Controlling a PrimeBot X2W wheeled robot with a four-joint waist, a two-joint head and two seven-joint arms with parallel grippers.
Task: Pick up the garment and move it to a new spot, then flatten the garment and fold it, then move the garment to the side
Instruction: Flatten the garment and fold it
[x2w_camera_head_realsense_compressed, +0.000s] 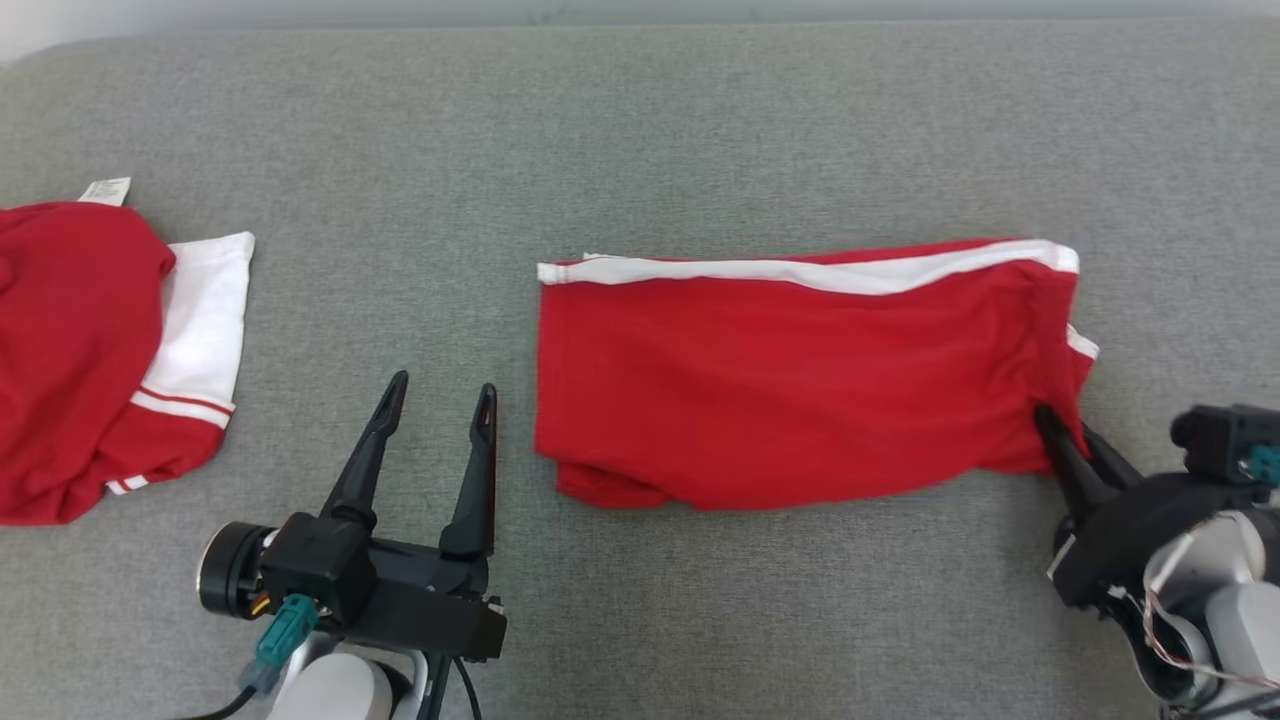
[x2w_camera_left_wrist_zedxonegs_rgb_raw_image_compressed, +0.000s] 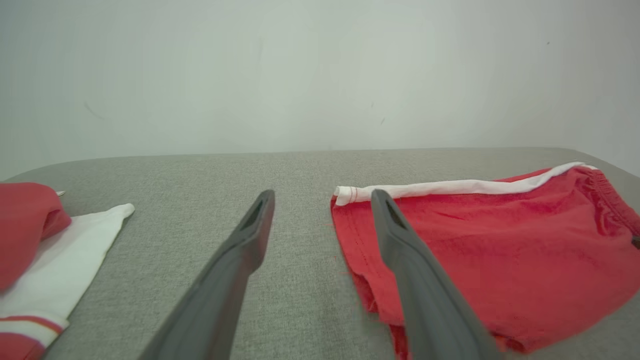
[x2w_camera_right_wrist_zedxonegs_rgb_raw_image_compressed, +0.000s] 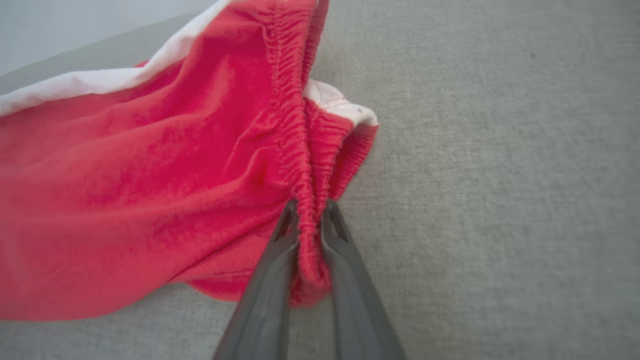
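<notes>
The right gripper (x2w_camera_right_wrist_zedxonegs_rgb_raw_image_compressed: 310, 207) was clenched on a bunched fold of elastic waistband at the 4 o'clock corner of the red garment (x2w_camera_head_realsense_compressed: 800, 380); the garment lay as a long band, apparently folded, white stripe along its 12 o'clock edge, right of centre on the grey surface (x2w_camera_head_realsense_compressed: 640, 120); the left gripper (x2w_camera_head_realsense_compressed: 444, 383) stood released with nothing between its fingers, near the garment's 9 o'clock hem, at about 7 o'clock in the head view; a second red-and-white garment (x2w_camera_head_realsense_compressed: 90, 350) lay well apart at 9 o'clock. With one corner alone pinched, a lift or drag risked leaving the free end trailing and the fold falling open; the narrow bite on gathered elastic could slip out; a sweep toward 9 o'clock might run into the other garment.
</notes>
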